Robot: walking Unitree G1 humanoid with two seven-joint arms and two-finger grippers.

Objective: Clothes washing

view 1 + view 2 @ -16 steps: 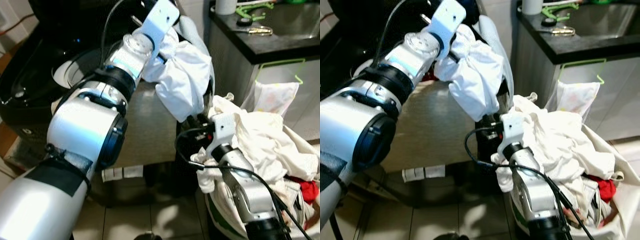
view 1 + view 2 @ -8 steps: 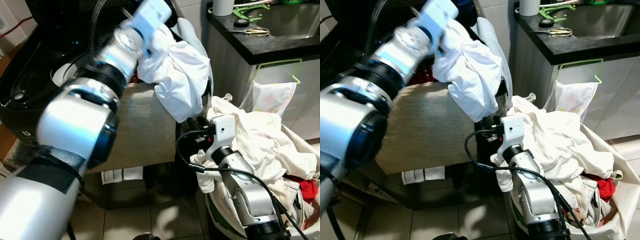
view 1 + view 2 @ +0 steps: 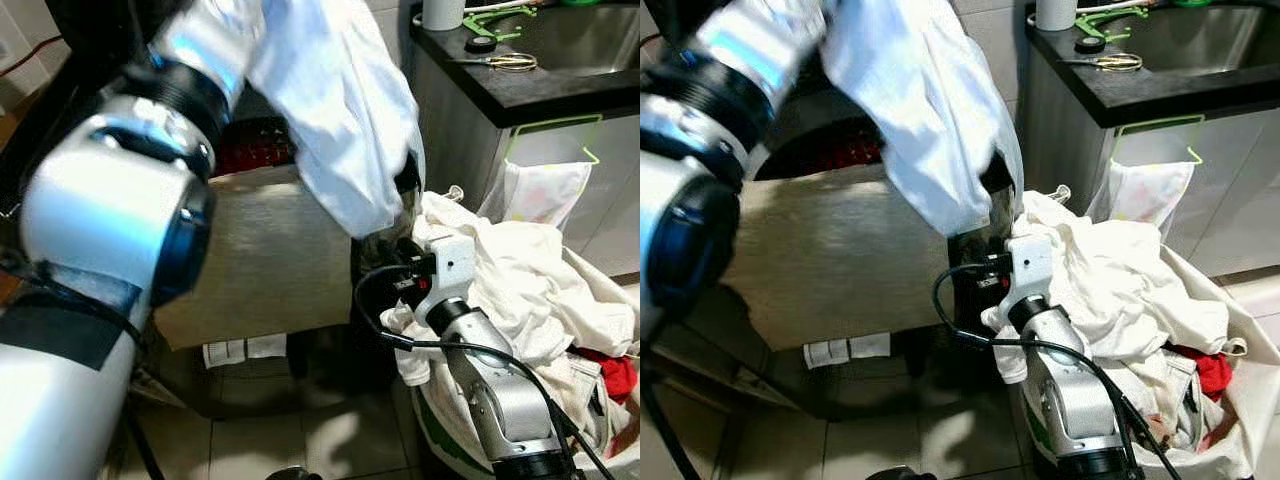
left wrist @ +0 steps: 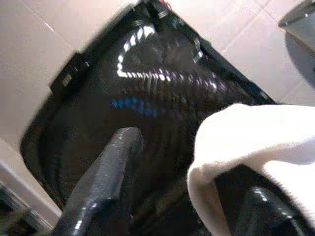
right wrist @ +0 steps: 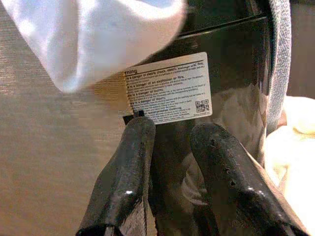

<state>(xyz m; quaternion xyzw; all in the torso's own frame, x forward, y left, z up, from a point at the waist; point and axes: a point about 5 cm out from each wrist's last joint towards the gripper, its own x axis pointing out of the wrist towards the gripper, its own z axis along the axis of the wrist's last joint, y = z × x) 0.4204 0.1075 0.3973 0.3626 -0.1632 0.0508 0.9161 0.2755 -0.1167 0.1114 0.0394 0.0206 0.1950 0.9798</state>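
Note:
My left arm (image 3: 120, 200) is raised high and close to the camera, and a white garment (image 3: 340, 110) hangs from it over the black top-loading washer (image 3: 260, 260). In the left wrist view my left gripper (image 4: 192, 167) is open, with that white garment (image 4: 246, 142) draped over one finger, above the dark drum. Red clothing (image 3: 250, 150) lies inside the drum. My right gripper (image 5: 172, 132) is low beside the washer's side, facing its white warning label (image 5: 170, 88). Its fingers are slightly apart with nothing between them.
A laundry bag (image 3: 1240, 440) heaped with white clothes (image 3: 520, 290) stands at the right, against my right arm. Behind it is a dark counter (image 3: 520, 90) with a sink, scissors (image 3: 505, 62) and a green hanger (image 3: 560, 135). The floor is tiled.
My left arm has lifted the white garment up from the washer's rim towards the camera, uncovering the red clothing in the drum. The right arm has barely moved.

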